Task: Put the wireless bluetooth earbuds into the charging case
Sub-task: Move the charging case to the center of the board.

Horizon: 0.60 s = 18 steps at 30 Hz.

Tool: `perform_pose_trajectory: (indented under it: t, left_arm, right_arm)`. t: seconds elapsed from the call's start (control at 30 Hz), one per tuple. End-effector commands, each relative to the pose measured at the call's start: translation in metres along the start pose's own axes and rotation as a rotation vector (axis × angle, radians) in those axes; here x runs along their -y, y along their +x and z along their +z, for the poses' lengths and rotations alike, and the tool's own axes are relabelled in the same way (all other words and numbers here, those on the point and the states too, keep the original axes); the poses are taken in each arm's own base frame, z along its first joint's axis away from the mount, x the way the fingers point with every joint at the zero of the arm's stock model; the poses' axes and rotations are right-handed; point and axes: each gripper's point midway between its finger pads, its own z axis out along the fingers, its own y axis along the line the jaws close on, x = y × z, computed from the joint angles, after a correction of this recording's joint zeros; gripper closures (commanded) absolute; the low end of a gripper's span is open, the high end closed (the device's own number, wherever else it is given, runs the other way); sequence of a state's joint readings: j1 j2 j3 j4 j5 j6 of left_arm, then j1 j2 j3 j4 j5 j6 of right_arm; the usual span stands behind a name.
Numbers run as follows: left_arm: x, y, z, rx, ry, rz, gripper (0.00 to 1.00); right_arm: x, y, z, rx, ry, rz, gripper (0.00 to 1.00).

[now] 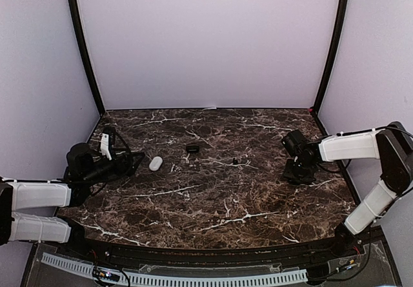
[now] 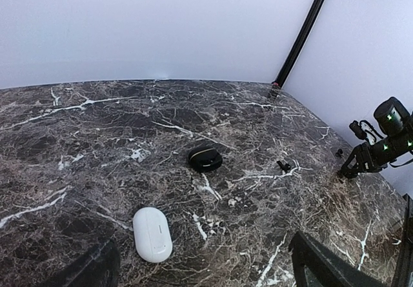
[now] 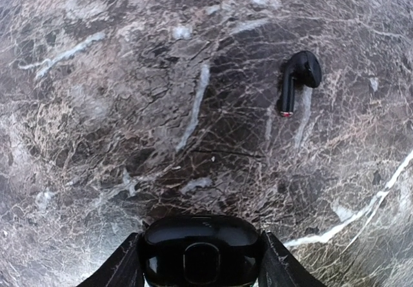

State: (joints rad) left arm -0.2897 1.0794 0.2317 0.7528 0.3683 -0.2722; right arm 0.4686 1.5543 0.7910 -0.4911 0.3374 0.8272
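A closed white charging case [image 1: 155, 163] lies on the marble at the left, just ahead of my left gripper [image 1: 131, 162]. In the left wrist view the white case [image 2: 153, 234] lies between the gripper's [image 2: 206, 275] open, empty fingers. A closed black case [image 1: 192, 148] sits further back and also shows in the left wrist view [image 2: 205, 158]. A black earbud [image 1: 235, 161] lies mid-table. My right gripper [image 1: 298, 173] is low over the table at the right, and the right wrist view shows it [image 3: 201, 261] closing on another black case [image 3: 201, 248]. A black stemmed earbud [image 3: 295, 80] lies ahead of it.
The dark marble tabletop [image 1: 213, 203] has white walls behind and at both sides, with black posts at the back corners. In the left wrist view a black earbud [image 2: 282, 166] and a second small dark piece [image 2: 339, 152] lie near the right arm.
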Motion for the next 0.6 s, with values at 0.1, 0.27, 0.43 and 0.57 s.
perform_pose_trajectory:
  t: [0.1, 0.27, 0.43, 0.57]
  left_arm:
    - [0.003, 0.001, -0.003, 0.0, 0.014, 0.019, 0.05]
    - [0.004, 0.003, -0.002, -0.012, 0.024, 0.018, 0.06]
    - [0.006, 0.006, 0.0, -0.021, 0.042, 0.021, 0.06]
    - [0.007, 0.01, 0.002, -0.037, 0.055, 0.014, 0.06]
  right_arm:
    - [-0.008, -0.002, -0.007, 0.0, -0.032, -0.009, 0.47]
    - [-0.025, 0.006, -0.003, -0.032, -0.102, -0.065, 0.48]
    - [-0.082, 0.029, -0.018, -0.056, -0.304, -0.283, 0.47]
    - [-0.127, 0.059, -0.036, -0.074, -0.44, -0.507, 0.47]
